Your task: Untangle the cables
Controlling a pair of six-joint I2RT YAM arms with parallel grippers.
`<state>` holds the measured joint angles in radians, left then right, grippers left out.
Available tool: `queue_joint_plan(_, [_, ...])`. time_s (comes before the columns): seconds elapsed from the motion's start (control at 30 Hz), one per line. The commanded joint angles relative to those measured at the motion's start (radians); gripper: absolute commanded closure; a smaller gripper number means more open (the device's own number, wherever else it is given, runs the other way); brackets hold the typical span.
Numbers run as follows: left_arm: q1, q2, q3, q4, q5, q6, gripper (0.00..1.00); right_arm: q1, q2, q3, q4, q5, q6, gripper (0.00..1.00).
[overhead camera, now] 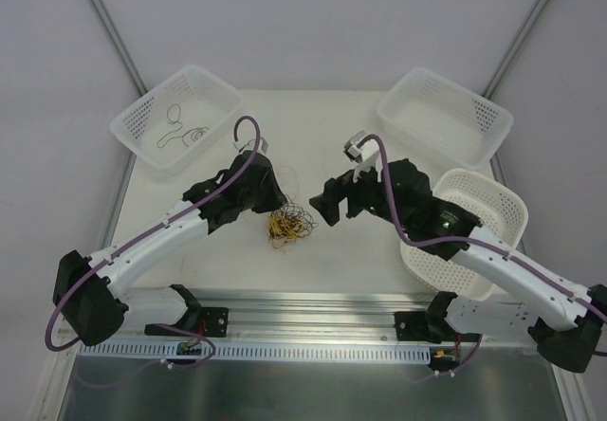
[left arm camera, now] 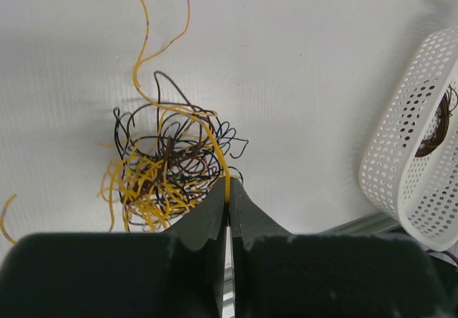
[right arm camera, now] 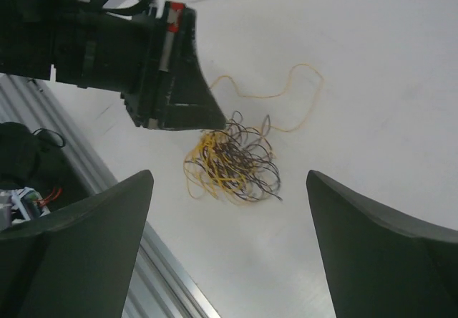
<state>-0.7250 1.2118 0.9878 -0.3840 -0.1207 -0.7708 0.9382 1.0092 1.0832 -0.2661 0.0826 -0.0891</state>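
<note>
While the cables lie in a yellow, brown and black knot on the counter between the two arms, the left claw is clenched on one yellow strand above the knot, fingers pressed together. That strand climbs out of the tangle and loops away over the bare counter. The right claw hangs released just right of the knot, fingers spread wide and clear of the wires. A basket at far left holds a few loose strands. Another basket stands at far right, and a rounder one lies under the right arm.
</note>
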Motion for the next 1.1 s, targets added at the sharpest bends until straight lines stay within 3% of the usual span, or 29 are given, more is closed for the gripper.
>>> queue_joint_plan(0.0, [0.002,-0.003,0.031,-0.001,0.010,-0.045,1.00,0.005,0.071,-0.112,0.174,-0.208,0.084,0.08])
queue_joint_plan(0.23, [0.002,-0.034,0.005,-0.003,0.016,-0.096,1.00,0.005,0.247,-0.243,0.465,-0.231,0.193,0.16])
queue_joint_plan(0.53, [0.002,-0.067,-0.032,-0.004,0.044,-0.156,1.00,0.008,0.486,-0.229,0.623,-0.305,0.233,0.21])
queue_joint_plan(0.77, [0.001,-0.115,-0.058,-0.006,0.029,-0.176,1.00,0.008,0.597,-0.204,0.650,-0.256,0.212,0.26])
queue_joint_plan(0.87, [0.002,-0.127,-0.057,-0.009,0.020,-0.174,1.00,0.008,0.637,-0.206,0.659,-0.273,0.210,0.38])
queue_joint_plan(0.97, [0.002,-0.139,-0.043,-0.016,-0.003,-0.156,1.00,0.007,0.646,-0.233,0.663,-0.282,0.204,0.56])
queue_joint_plan(1.0, [0.004,-0.147,-0.038,-0.019,-0.026,-0.150,1.00,0.007,0.646,-0.242,0.656,-0.280,0.201,0.67])
queue_joint_plan(1.07, [0.006,-0.156,-0.012,-0.036,-0.054,-0.116,1.00,0.005,0.634,-0.264,0.640,-0.270,0.181,0.77])
